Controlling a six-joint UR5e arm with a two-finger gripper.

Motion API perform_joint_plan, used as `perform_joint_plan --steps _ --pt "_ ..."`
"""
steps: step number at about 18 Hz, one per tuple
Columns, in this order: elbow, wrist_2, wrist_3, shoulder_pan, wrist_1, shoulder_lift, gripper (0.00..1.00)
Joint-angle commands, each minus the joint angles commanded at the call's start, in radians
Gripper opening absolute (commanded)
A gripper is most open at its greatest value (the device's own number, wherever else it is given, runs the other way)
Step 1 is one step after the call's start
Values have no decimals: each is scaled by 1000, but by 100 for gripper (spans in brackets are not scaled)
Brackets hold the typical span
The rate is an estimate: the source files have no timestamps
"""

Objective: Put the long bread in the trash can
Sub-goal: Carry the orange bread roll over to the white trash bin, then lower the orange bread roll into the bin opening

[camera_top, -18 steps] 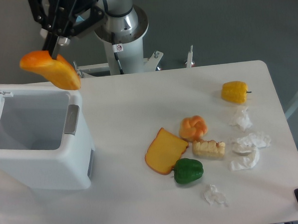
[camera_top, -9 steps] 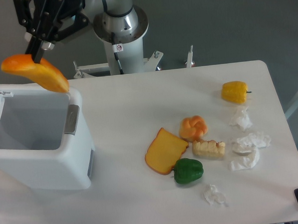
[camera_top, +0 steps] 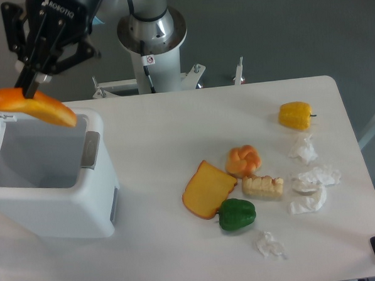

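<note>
The long bread (camera_top: 31, 107) is an orange-golden loaf held in the air, tilted down to the right, over the back edge of the trash can. My gripper (camera_top: 29, 87) is shut on its upper side and comes in from above. The trash can (camera_top: 52, 201) is a boxy white bin at the table's left, its lid open at the left and its grey handle panel (camera_top: 90, 149) on the right wall. Its inside shows no contents.
On the table lie a flat toast slice (camera_top: 207, 188), a knotted bun (camera_top: 243, 160), a green pepper (camera_top: 236, 214), a corn piece (camera_top: 263, 186), a yellow pepper (camera_top: 295, 115) and several crumpled white papers (camera_top: 312, 178). The robot base (camera_top: 149, 35) stands behind the table.
My gripper has carried the long bread leftward, from over the bin's right back corner to over its back edge, and the loaf has levelled somewhat.
</note>
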Motion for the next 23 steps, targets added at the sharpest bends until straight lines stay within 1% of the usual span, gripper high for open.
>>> perform_joint_plan --steps 3,8,9,14,19,23 --pt "-2 0 -2 -8 5 -2 0" --pt "-23 -2 -5 -26 3 -15 1" --pt "-23 -2 -3 -31 3 -21 4" --pt "-23 -2 -8 -40 3 -28 3" --pt "-37 -2 -8 -41 3 -43 3" --pt "-46 -2 -6 -58 3 -61 3"
